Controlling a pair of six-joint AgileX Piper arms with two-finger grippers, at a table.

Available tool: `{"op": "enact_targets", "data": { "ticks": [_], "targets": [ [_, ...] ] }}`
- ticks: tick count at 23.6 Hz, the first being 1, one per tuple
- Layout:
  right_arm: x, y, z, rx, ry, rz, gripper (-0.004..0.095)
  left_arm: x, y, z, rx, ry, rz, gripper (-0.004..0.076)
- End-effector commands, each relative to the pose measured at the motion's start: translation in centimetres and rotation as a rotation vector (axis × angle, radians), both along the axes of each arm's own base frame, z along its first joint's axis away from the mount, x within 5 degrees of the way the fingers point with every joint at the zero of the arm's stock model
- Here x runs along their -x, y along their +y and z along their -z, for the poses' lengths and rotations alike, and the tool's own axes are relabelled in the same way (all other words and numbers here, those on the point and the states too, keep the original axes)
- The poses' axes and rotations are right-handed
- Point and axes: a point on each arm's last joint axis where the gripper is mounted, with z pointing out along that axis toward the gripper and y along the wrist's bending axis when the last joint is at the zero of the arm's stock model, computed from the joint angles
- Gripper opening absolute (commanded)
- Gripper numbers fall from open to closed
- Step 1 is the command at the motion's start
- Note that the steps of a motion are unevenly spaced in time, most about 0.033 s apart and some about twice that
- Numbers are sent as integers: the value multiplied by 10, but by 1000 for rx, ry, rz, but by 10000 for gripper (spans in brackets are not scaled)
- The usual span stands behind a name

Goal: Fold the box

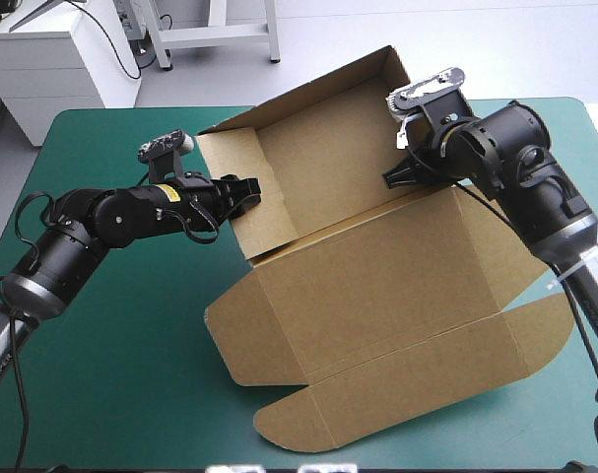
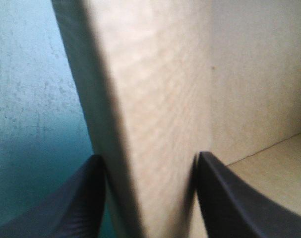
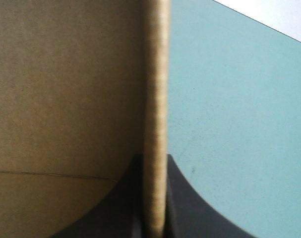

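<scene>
Although its lid is spread open toward the near edge, the brown box (image 1: 377,276) has its far part raised into an open tray. It is held tilted above the middle of the teal-green surface (image 1: 111,374), and its back wall is toward the far edge. 2 side walls stand upright, with the back wall up between them.

The left gripper (image 1: 247,192) comes in from the left and meets the tray's left wall. In its wrist view the 2 black fingers (image 2: 76,208) press against both faces of that thick wall, clamped on it. The tray's inside shows beyond the inner finger and bare cover beyond the outer.

The right gripper (image 1: 397,177) is at the tray's right wall, toward that wall's near end. Its fingers (image 3: 190,213) are nearly together, pinching the board's thin edge between them, with bare cover outside the wall.

The lid's rounded flaps lie close to the surface's near edge.
</scene>
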Motion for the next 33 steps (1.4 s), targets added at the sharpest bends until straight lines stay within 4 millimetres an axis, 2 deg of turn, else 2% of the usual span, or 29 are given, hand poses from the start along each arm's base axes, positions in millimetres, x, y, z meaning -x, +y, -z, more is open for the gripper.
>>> {"op": "enact_targets", "data": {
  "ticks": [1, 4, 9, 14, 18, 21, 29, 33],
  "targets": [
    [12, -9, -28, -24, -125, 5, -18, 4, 1, -24, 73, -102, -24, -2],
    [12, -10, -27, -21, -118, 18, -17, 1, 1, -27, 105, -130, -44, -8],
    [13, -10, -25, -35, -99, 35, -18, -4, -2, -17, 62, -94, -34, -8],
    [11, -6, -18, -172, -29, 141, -18, -18, -7, -8, -104, 16, 26, -8],
    [2, 7, 4, -214, 79, 121, -18, -36, -13, -12, -232, 106, 79, -8],
    [-5, 9, 24, -215, 127, 144, -18, -52, -17, -8, -312, 172, 102, -8],
    [-27, 4, 86, -259, 299, 157, -20, -74, -26, 21, -531, 268, 126, -8],
    [-32, 8, 105, -251, 354, 163, -20, -81, -33, 34, -554, 295, 137, -8]
  ]
}}
